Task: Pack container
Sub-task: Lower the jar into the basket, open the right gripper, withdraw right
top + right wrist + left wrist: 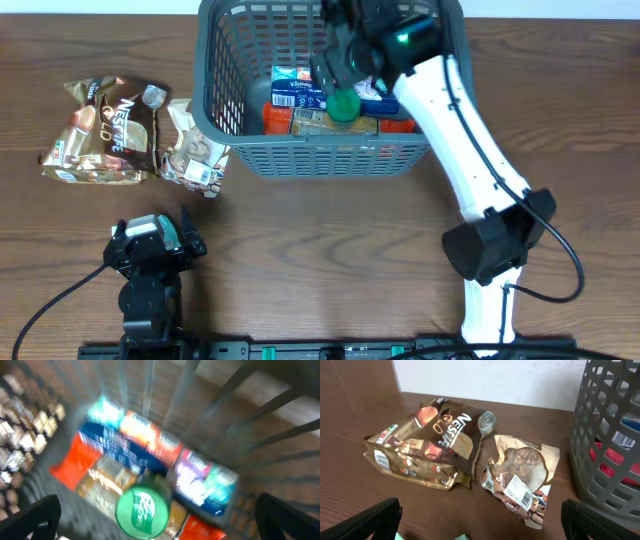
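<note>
The container (320, 158), a dark grey lattice basket, stands at the table's far middle; its wall (605, 435) fills the right of the left wrist view. My right gripper (338, 78) reaches down into it and is open, fingers wide apart in the blurred right wrist view. Between and below them (160, 522) sits a round green lid (142, 512), touching neither finger, also visible from above (343, 104). Several packets lie under it, among them a blue-white tissue pack (297, 85) and an orange one (277, 118). My left gripper (482, 530) is open and empty over bare table.
A brown Nescafé Gold bag (105, 130) (430, 445) lies left of the basket, with a smaller clear snack packet (195, 152) (520, 477) between it and the basket wall. The left arm (150, 270) sits near the front edge. The right arm (470, 170) crosses the table's right half.
</note>
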### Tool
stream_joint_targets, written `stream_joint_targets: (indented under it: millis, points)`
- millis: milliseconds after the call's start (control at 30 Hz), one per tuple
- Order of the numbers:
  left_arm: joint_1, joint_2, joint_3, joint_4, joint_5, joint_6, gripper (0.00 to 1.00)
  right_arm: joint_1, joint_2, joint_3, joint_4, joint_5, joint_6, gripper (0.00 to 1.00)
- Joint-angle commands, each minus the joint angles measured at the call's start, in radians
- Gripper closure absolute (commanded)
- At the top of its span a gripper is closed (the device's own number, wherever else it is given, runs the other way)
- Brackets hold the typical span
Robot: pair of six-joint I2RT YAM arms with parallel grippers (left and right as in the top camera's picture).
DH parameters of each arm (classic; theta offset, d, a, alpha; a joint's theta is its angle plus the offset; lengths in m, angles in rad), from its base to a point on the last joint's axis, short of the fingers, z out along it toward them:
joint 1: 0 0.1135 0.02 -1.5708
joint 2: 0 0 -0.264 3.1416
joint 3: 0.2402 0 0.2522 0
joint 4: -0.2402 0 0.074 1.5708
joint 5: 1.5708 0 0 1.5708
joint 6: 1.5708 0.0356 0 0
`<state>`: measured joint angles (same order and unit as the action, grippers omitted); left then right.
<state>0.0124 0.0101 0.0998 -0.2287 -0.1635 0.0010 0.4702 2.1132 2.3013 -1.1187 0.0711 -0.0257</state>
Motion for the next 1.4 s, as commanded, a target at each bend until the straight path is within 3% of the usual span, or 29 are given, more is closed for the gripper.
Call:
stream_joint_targets:
  millis: [0,200,333,767,1367]
  points:
    - [0.006,-0.006,-0.025,-0.008,-0.004,0.01,0.01,-0.002,-0.056,0.196,-0.051,0.088,0.065,0.01]
    - [0.006,-0.006,-0.025,-0.008,-0.004,0.01,0.01,-0.059,-0.07,0.477,-0.209,0.207,0.146,0.01]
    - [0.006,-0.006,-0.025,-0.008,-0.004,0.01,0.01,-0.132,-0.112,0.554,-0.274,0.229,0.176,0.01]
    - [0.006,-0.006,-0.025,-0.008,-0.004,0.01,0.01,-0.482,-0.261,0.557,-0.411,0.211,0.317,0.01]
    - [0.006,-0.006,-0.025,-0.008,-0.004,0.01,0.02,-0.515,-0.261,0.557,-0.449,0.19,0.317,0.01]
